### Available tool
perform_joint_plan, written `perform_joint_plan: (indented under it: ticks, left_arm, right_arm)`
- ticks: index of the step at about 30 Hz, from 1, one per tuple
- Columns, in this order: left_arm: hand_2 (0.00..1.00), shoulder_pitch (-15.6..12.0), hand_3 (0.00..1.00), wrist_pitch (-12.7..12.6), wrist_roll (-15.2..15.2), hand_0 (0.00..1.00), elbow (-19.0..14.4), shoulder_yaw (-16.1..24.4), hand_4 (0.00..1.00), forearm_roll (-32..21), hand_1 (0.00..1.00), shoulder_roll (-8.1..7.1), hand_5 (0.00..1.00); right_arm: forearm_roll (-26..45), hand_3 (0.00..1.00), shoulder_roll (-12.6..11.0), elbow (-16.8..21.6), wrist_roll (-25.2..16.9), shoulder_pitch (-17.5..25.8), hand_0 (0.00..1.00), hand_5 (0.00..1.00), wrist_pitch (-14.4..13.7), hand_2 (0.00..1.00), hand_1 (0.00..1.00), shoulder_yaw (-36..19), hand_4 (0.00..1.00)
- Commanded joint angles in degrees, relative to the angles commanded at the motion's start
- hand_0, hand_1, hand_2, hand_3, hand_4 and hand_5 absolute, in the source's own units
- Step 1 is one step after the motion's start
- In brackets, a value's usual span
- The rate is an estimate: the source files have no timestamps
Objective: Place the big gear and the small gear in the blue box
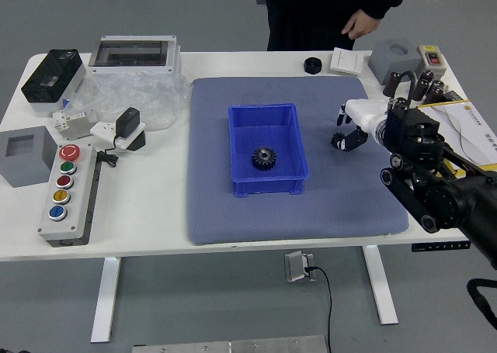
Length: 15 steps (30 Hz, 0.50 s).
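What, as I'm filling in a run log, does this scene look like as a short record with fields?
box: blue box, upright on the mat
inside: one dark gear
second gear: on the mat by the right hand
right hand: beside the box, fingers spread, small gear at their tips
left hand: out of view
person: stands at far side
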<state>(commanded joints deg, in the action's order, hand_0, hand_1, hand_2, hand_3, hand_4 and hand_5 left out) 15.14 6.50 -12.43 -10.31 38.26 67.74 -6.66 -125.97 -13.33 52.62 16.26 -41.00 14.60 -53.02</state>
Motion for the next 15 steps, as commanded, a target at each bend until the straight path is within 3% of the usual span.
perform_joint_plan:
  ticks: [15]
  left_arm:
    - [0.737,-0.01,0.675,0.12,-0.08,0.777,0.0,-0.23,0.545,0.36,0.745,0.09,0.271]
  right_arm:
    - [0.25,0.668,2.2,-5.81,-0.71,-2.12,0.691,0.199,-0.5,0.687,0.558,-0.15,0.698]
